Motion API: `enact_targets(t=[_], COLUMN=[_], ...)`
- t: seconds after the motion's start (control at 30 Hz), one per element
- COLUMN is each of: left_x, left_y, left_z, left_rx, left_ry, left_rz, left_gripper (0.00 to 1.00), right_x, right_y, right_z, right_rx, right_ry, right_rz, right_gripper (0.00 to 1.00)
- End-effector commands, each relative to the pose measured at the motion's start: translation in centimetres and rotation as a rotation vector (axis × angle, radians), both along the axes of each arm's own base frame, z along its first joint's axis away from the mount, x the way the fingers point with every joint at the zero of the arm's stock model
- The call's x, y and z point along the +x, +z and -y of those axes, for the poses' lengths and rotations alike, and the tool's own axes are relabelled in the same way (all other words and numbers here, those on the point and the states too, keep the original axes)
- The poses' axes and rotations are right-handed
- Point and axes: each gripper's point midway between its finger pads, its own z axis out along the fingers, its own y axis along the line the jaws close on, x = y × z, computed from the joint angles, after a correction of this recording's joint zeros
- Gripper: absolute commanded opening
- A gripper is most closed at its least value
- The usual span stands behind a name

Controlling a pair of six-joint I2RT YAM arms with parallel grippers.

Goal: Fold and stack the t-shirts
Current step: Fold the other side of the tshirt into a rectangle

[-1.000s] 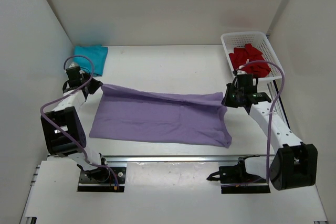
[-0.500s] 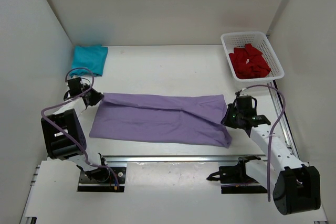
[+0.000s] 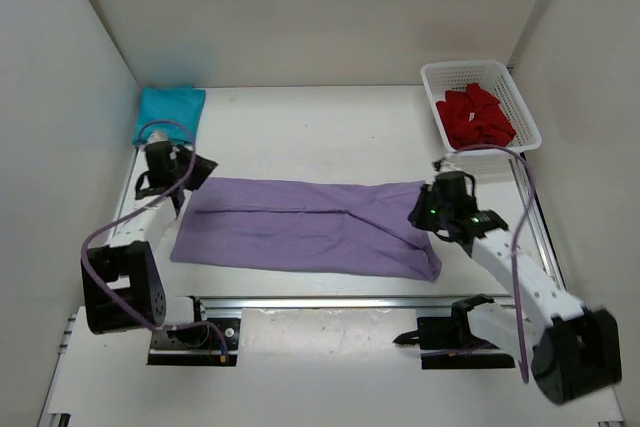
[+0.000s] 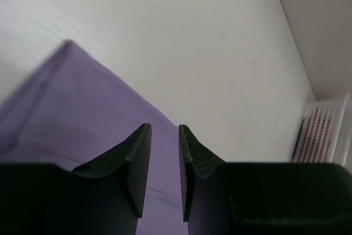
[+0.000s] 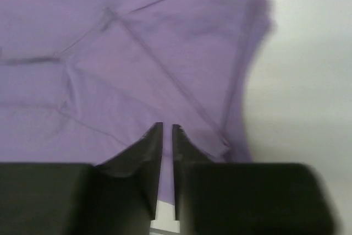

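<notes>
Letting go of the lavender t-shirt [image 3: 310, 227], newly folded lengthwise across the table [image 3: 320, 132] middle, left gripper [image 4: 163, 127] parted, right gripper [image 5: 167, 126] barely ajar; crosswise fold likely next.

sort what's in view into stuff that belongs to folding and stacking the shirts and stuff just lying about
Part of the job:
lavender t-shirt, spread flat on the table
teal t-shirt, far left corner
red t-shirt, in the basket

Just lying about:
white mesh basket
table

White table [image 3: 320, 127], plain white walls [image 3: 300, 7], even light
</notes>
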Motion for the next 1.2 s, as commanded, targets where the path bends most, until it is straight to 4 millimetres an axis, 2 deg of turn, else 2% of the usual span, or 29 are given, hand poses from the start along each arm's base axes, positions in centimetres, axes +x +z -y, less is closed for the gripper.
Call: enact_targets(t=[0.0,0.03,0.07,0.1,0.13,0.17,0.23,0.4,0.53,0.67,0.7,0.77,0.8,0.83,0.9,0.93,1.03,1.17], left_x=[0.4,-0.2,-0.7,-1.6,-2.7,-3.2,-5.7,-10.7,-13.4,-15.0,-15.1,-15.3,-15.6,-15.3,-15.3,-15.3,-14.8,-14.8], left_y=[2.8,2.6,2.6,1.9,1.2,0.8,-0.5,-2.7,-3.9,-5.0,-4.9,-5.2,-5.5,-5.3,-5.0,-4.9,-4.2,-4.0], left_z=[6.4,9.3,10.8,13.1,15.4,16.5,20.0,23.4,24.2,23.5,23.5,23.0,23.0,22.8,22.7,22.6,22.6,22.9], left_rx=[0.104,0.107,0.095,0.077,0.065,0.062,0.060,0.000,-0.039,-0.049,-0.047,-0.035,-0.050,-0.061,-0.059,-0.063,-0.058,-0.077], left_ry=[-0.181,-0.254,-0.288,-0.344,-0.408,-0.434,-0.543,-0.663,-0.715,-0.724,-0.720,-0.718,-0.716,-0.710,-0.715,-0.708,-0.697,-0.701], left_rz=[0.102,0.111,0.121,0.114,0.115,0.113,0.102,0.081,0.073,0.058,0.069,0.068,0.055,0.062,0.074,0.072,0.102,0.101], left_gripper=[0.38,0.37,0.36,0.37,0.37,0.36,0.36,0.35,0.35,0.35,0.35,0.35,0.35,0.35,0.35,0.35,0.35,0.35], right_x=[3.8,4.1,5.7,7.1,7.8,8.6,10.2,12.2,12.9,12.4,12.4,12.1,12.1,11.8,11.1,10.6,9.1,5.7], right_y=[1.6,0.2,1.4,1.3,0.4,0.7,-0.2,-1.6,-2.9,-4.3,-4.2,-4.4,-4.5,-4.7,-4.6,-4.8,-3.5,-3.2], right_z=[-5.0,-6.2,-7.3,-8.1,-9.0,-9.4,-10.1,-10.2,-10.9,-10.9,-11.0,-11.2,-11.3,-11.4,-11.2,-11.3,-11.5,-12.2], right_rx=[0.015,-0.007,0.017,0.032,0.042,0.044,0.030,0.058,0.019,0.018,0.019,0.012,0.011,0.018,0.001,-0.011,-0.014,-0.036], right_ry=[0.150,0.196,0.206,0.214,0.247,0.252,0.257,0.268,0.277,0.281,0.278,0.289,0.290,0.290,0.281,0.290,0.285,0.284], right_rz=[0.072,0.037,0.089,0.106,0.096,0.112,0.119,0.095,0.065,0.028,0.034,0.028,0.025,0.014,-0.006,-0.011,-0.002,-0.053], right_gripper=[0.02,0.00,0.00,0.01,0.08,0.17,0.25,0.36,0.36,0.34,0.29,0.27,0.23,0.13,0.07,0.00,0.01,0.00])
